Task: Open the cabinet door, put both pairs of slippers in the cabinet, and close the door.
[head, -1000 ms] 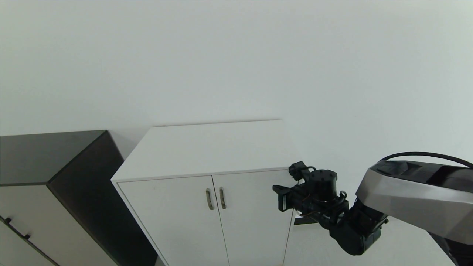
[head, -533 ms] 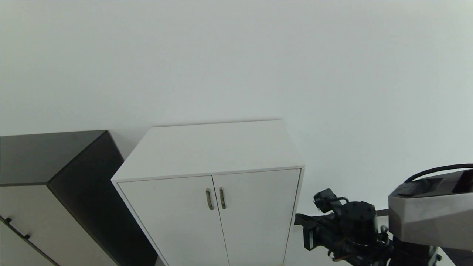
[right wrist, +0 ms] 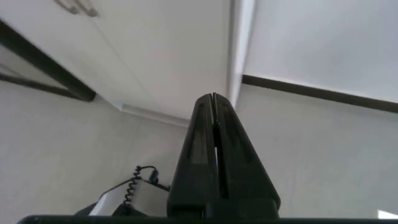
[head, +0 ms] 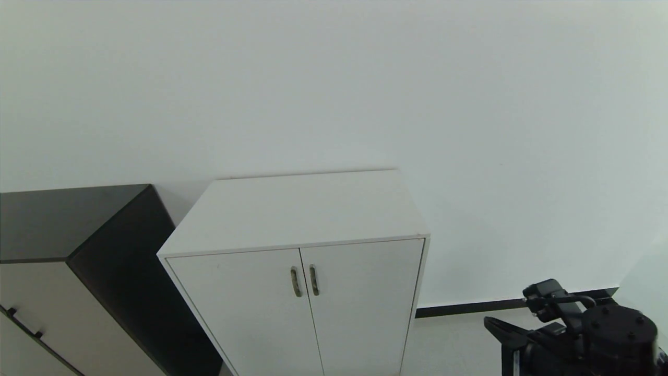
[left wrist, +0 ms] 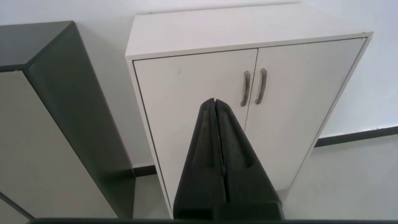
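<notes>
The white cabinet (head: 292, 214) stands against the wall with both doors shut and its two metal handles (head: 305, 281) side by side at the centre seam. In the left wrist view my left gripper (left wrist: 215, 103) is shut with nothing in it, pointing at the left door (left wrist: 193, 106) just beside the handles (left wrist: 254, 87) and some way off. My right gripper (head: 503, 334) is low at the right, away from the cabinet's right side. In the right wrist view the right gripper (right wrist: 213, 98) is shut and empty, over the floor by the cabinet's bottom corner (right wrist: 233, 93).
A dark cabinet (head: 78, 224) with pale fronts stands a small gap away from the white one's left side. A black baseboard (head: 469, 308) runs along the wall to the right, with open floor (right wrist: 311, 155) there. A coiled cable (right wrist: 140, 180) lies low in the right wrist view.
My right arm has drawn back from in front of the cabinet's right door, down and to the right. The cabinet doors stayed shut.
</notes>
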You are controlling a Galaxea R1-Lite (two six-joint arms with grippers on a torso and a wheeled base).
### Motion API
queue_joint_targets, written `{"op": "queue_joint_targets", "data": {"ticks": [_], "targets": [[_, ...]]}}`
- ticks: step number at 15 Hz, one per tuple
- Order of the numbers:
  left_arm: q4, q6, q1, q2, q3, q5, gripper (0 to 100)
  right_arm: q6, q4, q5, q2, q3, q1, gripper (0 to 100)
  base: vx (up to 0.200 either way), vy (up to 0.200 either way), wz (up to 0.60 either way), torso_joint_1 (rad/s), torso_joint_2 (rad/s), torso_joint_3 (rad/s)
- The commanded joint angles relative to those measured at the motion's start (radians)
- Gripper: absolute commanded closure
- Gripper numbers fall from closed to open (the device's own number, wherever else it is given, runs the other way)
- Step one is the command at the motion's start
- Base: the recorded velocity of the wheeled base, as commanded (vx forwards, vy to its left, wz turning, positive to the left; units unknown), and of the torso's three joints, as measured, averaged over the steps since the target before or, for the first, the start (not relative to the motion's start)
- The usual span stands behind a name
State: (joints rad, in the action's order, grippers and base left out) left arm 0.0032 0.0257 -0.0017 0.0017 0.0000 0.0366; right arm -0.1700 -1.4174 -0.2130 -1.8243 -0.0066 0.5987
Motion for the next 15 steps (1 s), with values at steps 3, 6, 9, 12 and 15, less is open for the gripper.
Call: {"op": "queue_joint_targets", "data": {"ticks": [3, 6, 9, 12, 15], "targets": [[0.000, 0.000, 0.000, 0.001, 0.000, 0.000, 100, -0.003, 0.465, -0.028, 0.441, 0.007, 0.007, 100, 0.000, 0.000, 0.00, 0.000, 0.00, 0.000], [0.000, 0.000, 0.000, 0.001, 0.000, 0.000, 100, -0.003, 0.896, -0.023, 0.750, 0.007, -0.008, 100, 0.000, 0.000, 0.00, 0.000, 0.00, 0.000], [0.000, 0.000, 0.002, 0.001, 0.000, 0.000, 100, 0.003, 1.210, -0.005, 1.097, 0.007, -0.004, 100, 0.000, 0.000, 0.00, 0.000, 0.00, 0.000], [0.000, 0.000, 0.000, 0.001, 0.000, 0.000, 100, 0.035, 1.413, 0.070, 1.376, -0.006, -0.011, 100, 0.000, 0.000, 0.00, 0.000, 0.00, 0.000], [0.000, 0.000, 0.000, 0.001, 0.000, 0.000, 100, 0.116, 1.413, 0.121, 1.493, 0.002, -0.045, 100, 0.000, 0.000, 0.00, 0.000, 0.00, 0.000]]}}
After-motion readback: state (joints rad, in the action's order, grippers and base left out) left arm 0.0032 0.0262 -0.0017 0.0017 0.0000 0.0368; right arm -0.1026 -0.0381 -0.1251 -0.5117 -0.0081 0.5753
